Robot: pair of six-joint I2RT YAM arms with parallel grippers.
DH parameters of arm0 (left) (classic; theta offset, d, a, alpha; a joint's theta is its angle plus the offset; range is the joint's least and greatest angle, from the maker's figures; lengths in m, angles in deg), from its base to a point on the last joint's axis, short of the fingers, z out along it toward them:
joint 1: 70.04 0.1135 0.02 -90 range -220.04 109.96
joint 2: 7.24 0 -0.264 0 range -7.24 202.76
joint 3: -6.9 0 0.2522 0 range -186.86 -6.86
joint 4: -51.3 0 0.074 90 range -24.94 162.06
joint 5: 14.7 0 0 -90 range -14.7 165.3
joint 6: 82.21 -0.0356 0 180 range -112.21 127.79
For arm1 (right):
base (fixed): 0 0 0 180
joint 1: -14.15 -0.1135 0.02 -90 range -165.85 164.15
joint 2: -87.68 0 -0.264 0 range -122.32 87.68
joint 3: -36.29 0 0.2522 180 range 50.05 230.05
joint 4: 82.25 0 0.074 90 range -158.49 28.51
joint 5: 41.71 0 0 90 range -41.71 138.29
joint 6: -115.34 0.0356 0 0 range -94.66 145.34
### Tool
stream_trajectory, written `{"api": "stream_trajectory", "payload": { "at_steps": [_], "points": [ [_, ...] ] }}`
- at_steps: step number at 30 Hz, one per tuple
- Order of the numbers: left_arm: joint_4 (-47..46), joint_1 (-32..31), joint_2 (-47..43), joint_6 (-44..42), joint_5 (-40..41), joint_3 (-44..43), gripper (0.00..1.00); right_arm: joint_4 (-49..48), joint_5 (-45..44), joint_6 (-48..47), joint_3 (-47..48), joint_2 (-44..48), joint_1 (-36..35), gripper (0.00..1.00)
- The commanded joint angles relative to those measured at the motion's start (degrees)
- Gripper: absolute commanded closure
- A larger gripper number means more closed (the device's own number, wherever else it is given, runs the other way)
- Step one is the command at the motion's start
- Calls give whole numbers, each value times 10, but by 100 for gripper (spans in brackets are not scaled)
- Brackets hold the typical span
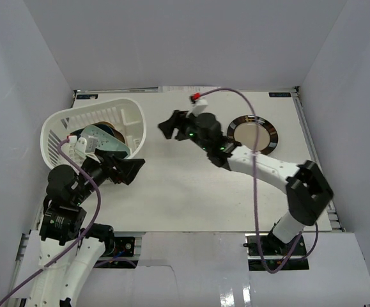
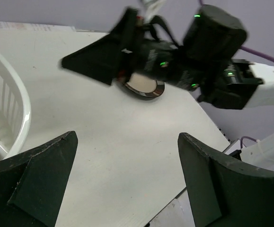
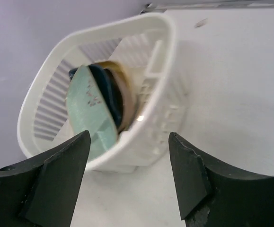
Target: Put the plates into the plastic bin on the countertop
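The white slotted plastic bin lies at the left of the countertop. Inside it a pale teal plate leans against a dark blue plate and a beige one. A round black-rimmed beige plate lies flat at the right, also seen in the left wrist view. My right gripper hovers open and empty between bin and round plate, facing the bin. My left gripper stands open and empty just beside the bin's near end; its wrist view shows bare countertop between the fingers.
White walls enclose the countertop on three sides. The right arm with its purple cable reaches across the middle. The bin's rim sits at the left of the left wrist view. The table's front edge runs well away from the left fingers.
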Motion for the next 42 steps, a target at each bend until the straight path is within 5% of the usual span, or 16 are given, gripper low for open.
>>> {"api": "stream_trajectory", "payload": {
  "at_steps": [1,3,9,17,22,29,35,42],
  "points": [
    [-6,-6,-4,-11,6,29,2,-83,-55,38,-169,128,100,27],
    [-8,-7,-9,-12,2,43,2,-97,-62,69,-310,205,154,26],
    [-24,-21,-27,-16,-17,94,2,-100,-121,147,-543,369,362,18],
    [-64,-26,-33,-25,-78,136,2,-195,24,230,-594,238,556,23],
    [-67,-26,-27,-29,-85,138,2,-305,101,275,-552,112,573,30],
    [-67,-23,-20,-28,-80,138,2,-469,125,394,-543,-32,574,92],
    [-77,-22,-17,-9,-49,124,2,-552,173,388,-572,66,565,92],
    [-118,-22,34,54,-90,-8,2,-390,220,286,-482,259,450,92]
  ]
}}
